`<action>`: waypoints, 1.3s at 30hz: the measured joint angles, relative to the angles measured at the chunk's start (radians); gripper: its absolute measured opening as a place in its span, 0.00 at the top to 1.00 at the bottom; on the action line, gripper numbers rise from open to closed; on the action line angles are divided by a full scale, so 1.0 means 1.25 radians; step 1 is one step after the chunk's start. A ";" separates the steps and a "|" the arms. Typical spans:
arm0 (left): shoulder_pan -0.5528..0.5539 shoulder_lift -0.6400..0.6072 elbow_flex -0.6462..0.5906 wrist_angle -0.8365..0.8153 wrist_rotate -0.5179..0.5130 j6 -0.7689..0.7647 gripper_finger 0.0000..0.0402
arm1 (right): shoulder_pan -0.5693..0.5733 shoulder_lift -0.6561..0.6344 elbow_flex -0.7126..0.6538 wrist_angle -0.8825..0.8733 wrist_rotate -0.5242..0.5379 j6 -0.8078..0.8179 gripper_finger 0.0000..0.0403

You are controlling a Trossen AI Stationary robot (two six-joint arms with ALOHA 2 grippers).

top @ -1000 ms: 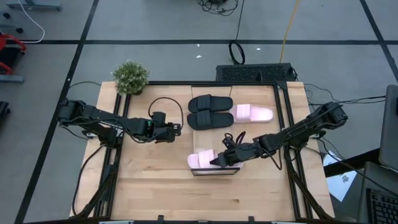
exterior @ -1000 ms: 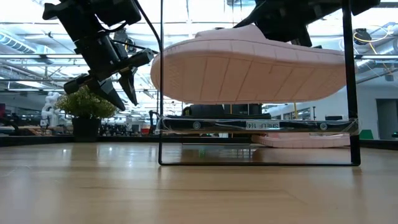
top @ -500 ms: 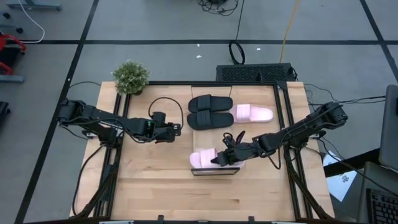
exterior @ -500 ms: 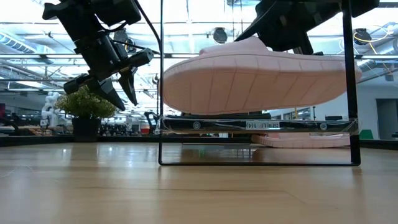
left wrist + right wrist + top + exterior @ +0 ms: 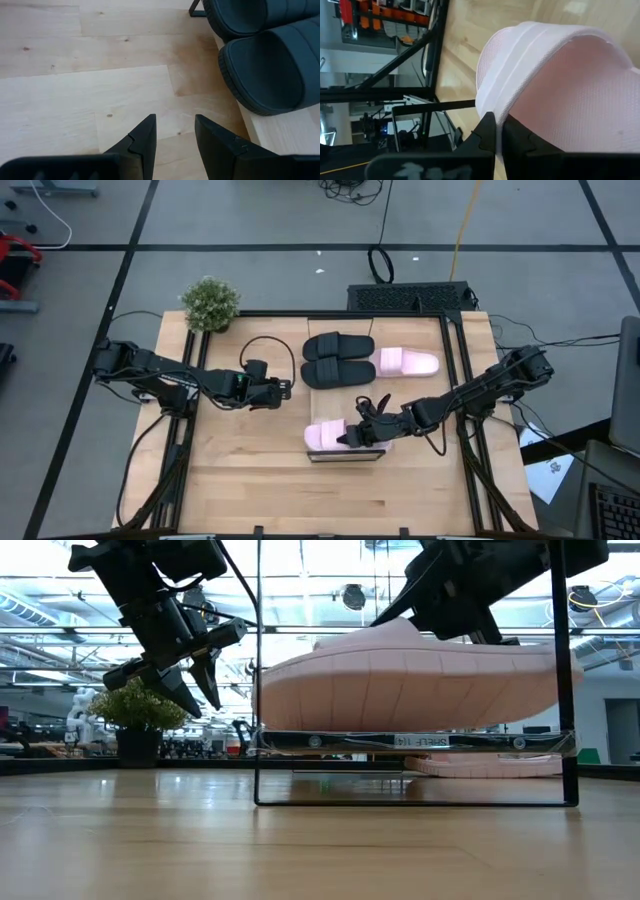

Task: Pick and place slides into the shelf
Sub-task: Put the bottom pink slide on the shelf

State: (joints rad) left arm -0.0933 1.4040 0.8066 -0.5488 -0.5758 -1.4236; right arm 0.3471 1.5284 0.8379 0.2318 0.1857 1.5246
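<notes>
Over the near shelf [image 5: 415,741], the right gripper [image 5: 362,432] is pinched shut on the wide strap of a pink slide [image 5: 410,680], which looks light, soft foam best held by that strap, while the left gripper [image 5: 283,389] waits part-open beside the black slides [image 5: 338,360].

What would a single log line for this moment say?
right gripper: shut on pink slide's strap, at the near shelf | left gripper: open, empty, beside the black slides | second pink slide: next to them
</notes>
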 joint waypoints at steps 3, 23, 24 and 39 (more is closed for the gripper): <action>0.000 0.000 0.000 0.000 0.000 0.004 0.68 | 0.000 0.005 0.000 0.008 0.002 -0.002 1.00; 0.003 0.000 0.000 0.006 0.000 0.006 0.68 | 0.001 0.034 0.000 0.003 0.021 0.006 1.00; 0.003 0.000 0.000 0.006 0.000 0.006 0.68 | 0.001 0.034 0.000 0.003 0.021 0.006 1.00; 0.002 0.000 0.000 0.025 0.000 0.026 0.68 | 0.001 0.034 0.000 0.020 0.018 -0.003 0.90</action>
State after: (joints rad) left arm -0.0902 1.4040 0.8066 -0.5179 -0.5762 -1.3914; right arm 0.3485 1.5703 0.8375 0.2564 0.2081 1.5207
